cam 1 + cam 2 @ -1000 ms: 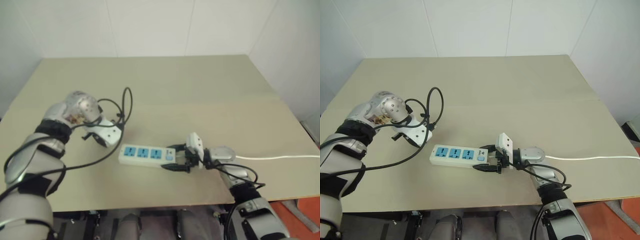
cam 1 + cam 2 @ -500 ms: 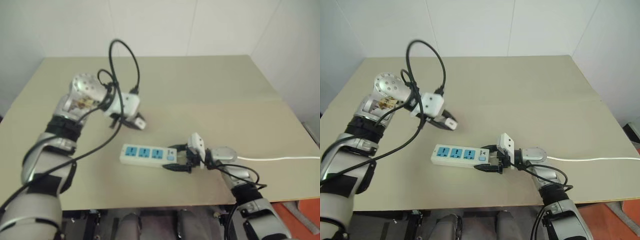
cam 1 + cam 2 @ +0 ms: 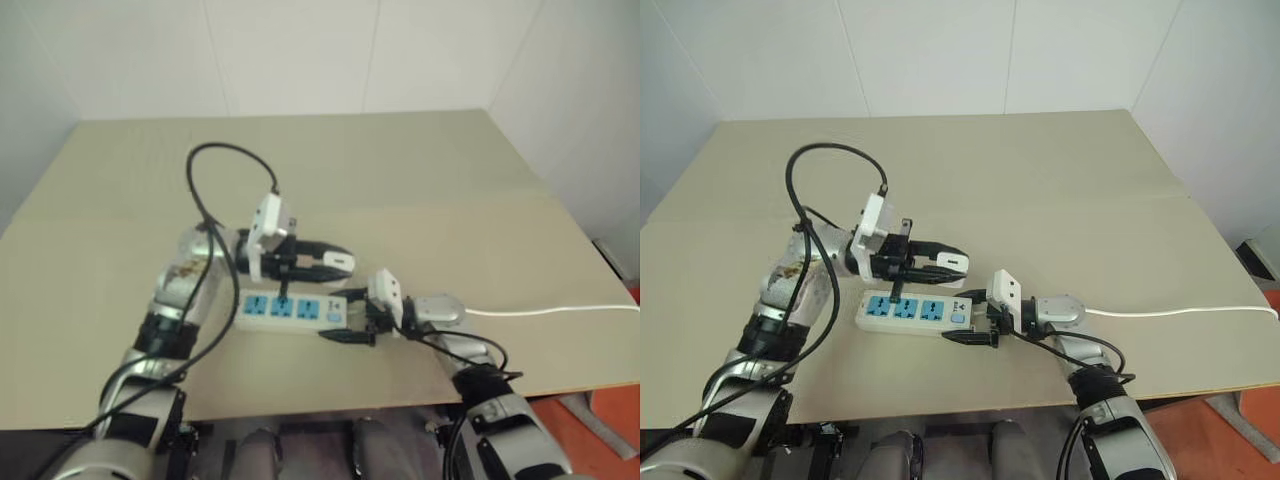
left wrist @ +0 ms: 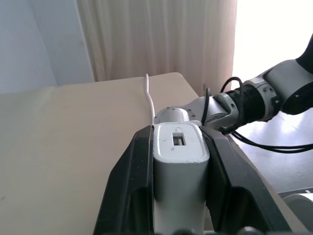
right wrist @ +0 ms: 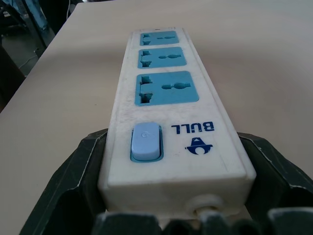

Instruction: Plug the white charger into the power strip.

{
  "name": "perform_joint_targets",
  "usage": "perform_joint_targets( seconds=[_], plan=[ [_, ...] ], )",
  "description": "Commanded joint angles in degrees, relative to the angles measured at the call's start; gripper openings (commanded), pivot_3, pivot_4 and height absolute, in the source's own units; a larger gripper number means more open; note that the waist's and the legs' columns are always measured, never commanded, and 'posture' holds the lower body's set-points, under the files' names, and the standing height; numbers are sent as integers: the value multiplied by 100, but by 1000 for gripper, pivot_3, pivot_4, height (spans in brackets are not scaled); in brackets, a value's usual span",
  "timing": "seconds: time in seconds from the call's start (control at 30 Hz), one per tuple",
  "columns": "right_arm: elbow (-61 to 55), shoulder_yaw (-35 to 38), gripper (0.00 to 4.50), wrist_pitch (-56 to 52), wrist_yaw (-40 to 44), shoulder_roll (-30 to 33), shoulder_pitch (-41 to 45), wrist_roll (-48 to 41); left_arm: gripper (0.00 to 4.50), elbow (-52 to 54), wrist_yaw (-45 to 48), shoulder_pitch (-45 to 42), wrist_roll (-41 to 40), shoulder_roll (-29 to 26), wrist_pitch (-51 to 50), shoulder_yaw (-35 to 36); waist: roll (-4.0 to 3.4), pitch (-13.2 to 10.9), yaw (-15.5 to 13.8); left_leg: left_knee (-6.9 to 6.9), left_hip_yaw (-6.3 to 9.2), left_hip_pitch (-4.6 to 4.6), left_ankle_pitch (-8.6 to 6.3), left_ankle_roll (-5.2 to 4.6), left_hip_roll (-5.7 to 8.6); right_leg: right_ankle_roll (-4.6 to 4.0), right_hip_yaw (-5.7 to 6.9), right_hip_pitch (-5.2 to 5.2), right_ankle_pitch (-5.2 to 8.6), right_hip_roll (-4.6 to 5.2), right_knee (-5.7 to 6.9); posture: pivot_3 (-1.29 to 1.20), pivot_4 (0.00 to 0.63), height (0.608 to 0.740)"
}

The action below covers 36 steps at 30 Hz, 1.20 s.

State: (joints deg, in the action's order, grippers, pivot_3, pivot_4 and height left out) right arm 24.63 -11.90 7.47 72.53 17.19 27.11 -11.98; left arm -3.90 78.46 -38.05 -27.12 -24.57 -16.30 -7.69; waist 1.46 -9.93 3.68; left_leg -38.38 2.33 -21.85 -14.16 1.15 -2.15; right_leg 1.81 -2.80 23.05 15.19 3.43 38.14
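The power strip (image 3: 912, 311) lies flat on the beige surface (image 3: 1040, 200), near its front edge and a little left of the middle, its long axis running from 9 o'clock to 3 o'clock. Its 3 blue socket faces point up, and the small blue button (image 5: 145, 141) sits at the 3 o'clock end, next to a printed "BULL" mark. From that end a thin white cord (image 3: 1180, 312) runs off toward 3 o'clock across the surface to its right edge.

The right gripper (image 3: 970, 317) points toward 9 o'clock and is clamped on the button end of the power strip. In the right wrist view 1 black finger (image 5: 73, 181) presses against each long side of the bar, so the strip is gripped between them.

The left gripper (image 3: 335, 262) points toward 3 o'clock, roughly level, and hangs above the strip, just on its 12 o'clock side. Its 2 black fingers are closed on the white charger (image 4: 178, 161). In the left wrist view the small white block sits squeezed between them, its end face with a small rectangular port turned up. The charger is off the surface and apart from the strip, not in any socket.

A black cable (image 3: 805, 190) loops up from the left wrist toward 11 o'clock.
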Motion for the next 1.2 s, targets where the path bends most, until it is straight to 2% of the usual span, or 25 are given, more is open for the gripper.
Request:
perform_joint_targets(
  seconds=[0.03,0.2,0.5,0.9,1.2],
  plan=[
    [250,-124,3420,302,90,-103,-11,75,1025,330,-37,37,-152,-144,-183,103,0,0,5,0,0,6,0,0,0,-1,0,-5,0,0,-1,0,150,740],
    [384,-117,3420,375,170,-106,11,47,1025,340,34,91,-233,-347,-312,188,0,0,16,11,0,57,-1,0,0,0,0,-56,0,-1,-13,0,150,740],
    [648,-187,3420,576,541,-67,62,84,1025,420,73,232,-357,-608,-407,229,0,0,2,12,1,60,-1,0,0,0,0,-62,0,0,-18,0,150,740],
    [1166,-167,3420,390,797,-122,414,97,1025,568,-144,728,-501,-460,-457,311,1,1,30,13,0,77,-1,0,-1,-1,-1,-75,0,-1,-15,0,150,740],
    [1196,-170,3420,192,914,-73,453,107,1025,133,-95,1172,-234,-303,359,305,3,3,24,14,0,77,-1,1,-1,-1,-1,-76,0,0,-17,0,150,740]
  ],
)
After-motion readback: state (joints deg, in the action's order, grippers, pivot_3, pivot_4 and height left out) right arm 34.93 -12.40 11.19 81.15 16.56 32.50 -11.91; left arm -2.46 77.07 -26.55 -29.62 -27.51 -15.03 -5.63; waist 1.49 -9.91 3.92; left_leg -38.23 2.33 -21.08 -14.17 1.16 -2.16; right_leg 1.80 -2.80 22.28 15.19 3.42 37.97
